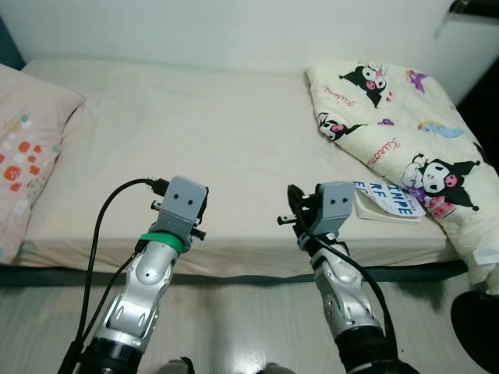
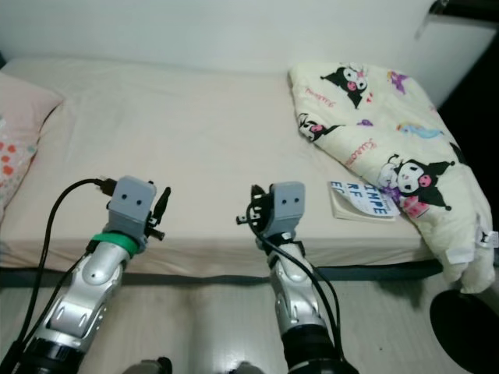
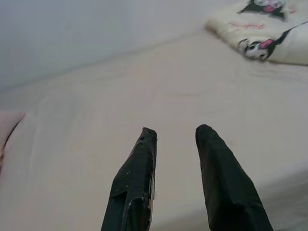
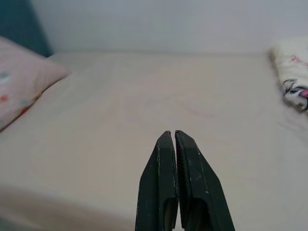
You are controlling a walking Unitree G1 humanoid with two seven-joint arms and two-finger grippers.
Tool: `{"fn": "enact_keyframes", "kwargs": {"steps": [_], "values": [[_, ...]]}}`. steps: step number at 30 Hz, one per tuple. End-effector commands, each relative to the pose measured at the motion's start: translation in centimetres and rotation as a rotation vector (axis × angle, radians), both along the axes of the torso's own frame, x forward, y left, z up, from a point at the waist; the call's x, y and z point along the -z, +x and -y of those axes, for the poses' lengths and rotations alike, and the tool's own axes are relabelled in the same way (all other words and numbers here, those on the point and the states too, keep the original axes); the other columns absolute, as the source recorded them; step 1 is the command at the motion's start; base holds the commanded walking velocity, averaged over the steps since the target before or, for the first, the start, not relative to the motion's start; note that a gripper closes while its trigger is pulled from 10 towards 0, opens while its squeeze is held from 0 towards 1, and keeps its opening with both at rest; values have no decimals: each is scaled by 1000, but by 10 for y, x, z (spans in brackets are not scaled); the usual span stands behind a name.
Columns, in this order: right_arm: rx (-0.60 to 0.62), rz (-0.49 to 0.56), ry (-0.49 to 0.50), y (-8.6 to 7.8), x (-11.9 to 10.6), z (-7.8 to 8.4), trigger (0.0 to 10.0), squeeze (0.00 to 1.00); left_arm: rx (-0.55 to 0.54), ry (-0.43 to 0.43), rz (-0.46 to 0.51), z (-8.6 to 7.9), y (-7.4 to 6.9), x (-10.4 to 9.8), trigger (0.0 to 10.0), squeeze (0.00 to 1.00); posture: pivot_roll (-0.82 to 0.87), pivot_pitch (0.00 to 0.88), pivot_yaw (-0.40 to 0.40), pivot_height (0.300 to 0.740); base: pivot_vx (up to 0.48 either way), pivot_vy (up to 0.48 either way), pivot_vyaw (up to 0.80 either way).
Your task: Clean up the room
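A cream bed (image 1: 203, 132) spans the view in front of me. On its right side lies a crumpled cream blanket (image 1: 398, 125) printed with cartoon characters. A thin book (image 1: 387, 202) with blue lettering rests at the bed's front edge, partly under the blanket. A pink patterned pillow (image 1: 27, 148) lies at the left end. Both arms are raised before the bed's front edge. My left gripper (image 3: 175, 131) is open, with nothing between its fingers, above the bare sheet. My right gripper (image 4: 172, 132) is shut and empty, left of the book.
A white wall runs behind the bed. Pale wooden floor (image 1: 234, 312) lies between me and the bed frame. A round black object (image 1: 477, 327) stands on the floor at the lower right. The blanket's corner hangs over the bed's right front edge.
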State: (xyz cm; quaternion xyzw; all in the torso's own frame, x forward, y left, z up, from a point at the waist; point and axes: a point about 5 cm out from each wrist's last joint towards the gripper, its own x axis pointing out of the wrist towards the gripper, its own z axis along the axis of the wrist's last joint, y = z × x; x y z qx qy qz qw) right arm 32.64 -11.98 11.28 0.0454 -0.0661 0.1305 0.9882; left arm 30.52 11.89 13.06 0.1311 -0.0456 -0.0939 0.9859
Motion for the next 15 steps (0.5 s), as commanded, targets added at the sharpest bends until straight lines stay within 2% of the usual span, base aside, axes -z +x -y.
{"fn": "enact_keyframes", "kwargs": {"steps": [1, 15], "values": [[19, -13, 3, -1, 3, 5, 10000, 0, 13, 5, -20, 3, -1, 4, 10000, 0, 76, 67, -16, 731, 0, -465, 0], [18, -17, 7, -2, 4, 4, 10000, 0, 13, 5, -25, 3, -1, 5, 10000, 0, 76, 71, -13, 731, 0, -463, 0]]}}
